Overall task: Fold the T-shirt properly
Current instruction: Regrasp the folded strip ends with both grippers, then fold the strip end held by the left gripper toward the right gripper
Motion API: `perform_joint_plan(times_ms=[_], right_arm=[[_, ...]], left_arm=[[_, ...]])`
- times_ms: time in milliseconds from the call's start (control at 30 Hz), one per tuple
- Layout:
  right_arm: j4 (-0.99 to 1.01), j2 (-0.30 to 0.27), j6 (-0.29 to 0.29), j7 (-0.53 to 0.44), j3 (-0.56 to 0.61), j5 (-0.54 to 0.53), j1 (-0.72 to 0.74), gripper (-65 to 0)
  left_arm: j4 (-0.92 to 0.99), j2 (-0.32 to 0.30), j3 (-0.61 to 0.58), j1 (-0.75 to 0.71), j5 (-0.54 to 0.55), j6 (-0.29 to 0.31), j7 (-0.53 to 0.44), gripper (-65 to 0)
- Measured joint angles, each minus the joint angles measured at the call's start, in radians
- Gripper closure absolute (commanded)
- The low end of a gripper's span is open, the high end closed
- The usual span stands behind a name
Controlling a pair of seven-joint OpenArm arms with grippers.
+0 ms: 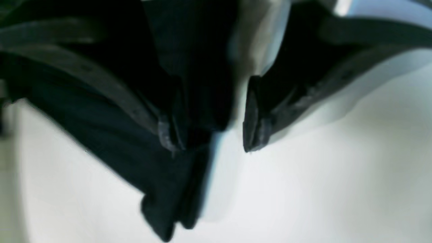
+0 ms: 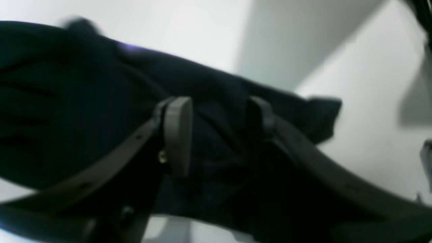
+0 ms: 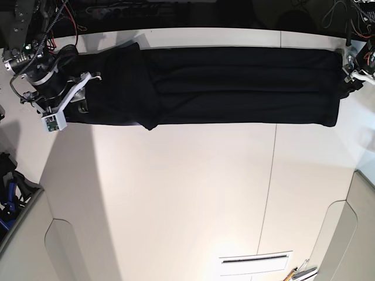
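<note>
T-shirt stretches between both arms' parted jaws.

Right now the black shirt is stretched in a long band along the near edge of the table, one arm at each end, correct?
Not the near edge. The base view shows the T-shirt stretched along the table's far edge. The rest holds: the right tool and left tool are at its two ends.

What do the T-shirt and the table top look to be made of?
T-shirt: soft matte black cloth, probably a cotton-type knit; it lies in long lengthwise folds and bunches limply at the right gripper. Table: a hard, smooth off-white board, likely laminate or painted; it shows a faint sheen and straight panel seams. Exact materials can't be confirmed from the look alone.
</note>
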State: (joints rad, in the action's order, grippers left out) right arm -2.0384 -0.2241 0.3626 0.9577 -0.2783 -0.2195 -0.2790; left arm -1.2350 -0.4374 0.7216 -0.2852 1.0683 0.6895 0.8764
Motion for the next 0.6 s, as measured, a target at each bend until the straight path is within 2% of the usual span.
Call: perform_joint_plan(times_ms=[167,300,367,467,533,600], right_arm=[[0.062,0.0,0.003,-0.004,-0.025,-0.001,0.0,-26.1],[0.062,0.0,0.003,-0.019,-0.027,0.0,0.0,-26.1],[0.062,0.0,0.003,-0.019,-0.027,0.0,0.0,-26.1],[0.062,0.0,0.003,-0.019,-0.027,0.0,0.0,-26.1],[0.062,0.0,0.003,-0.019,-0.027,0.0,0.0,-26.1],[0.062,0.0,0.003,-0.019,-0.027,0.0,0.0,-26.1]], left_arm=[[0.0,0.052,0.004,0.003,0.015,0.002,-0.014,-30.5],[0.0,0.069,0.005,0.003,0.024,0.005,-0.021,-28.6],[0.0,0.072,0.005,0.003,0.021,0.005,-0.021,-19.3],[0.0,0.072,0.003,0.003,0.017,0.004,-0.04,0.0],[0.0,0.072,0.003,0.003,0.037,0.003,-0.043,0.0],[0.0,0.075,0.002,0.002,0.105,0.001,-0.02,0.0]])
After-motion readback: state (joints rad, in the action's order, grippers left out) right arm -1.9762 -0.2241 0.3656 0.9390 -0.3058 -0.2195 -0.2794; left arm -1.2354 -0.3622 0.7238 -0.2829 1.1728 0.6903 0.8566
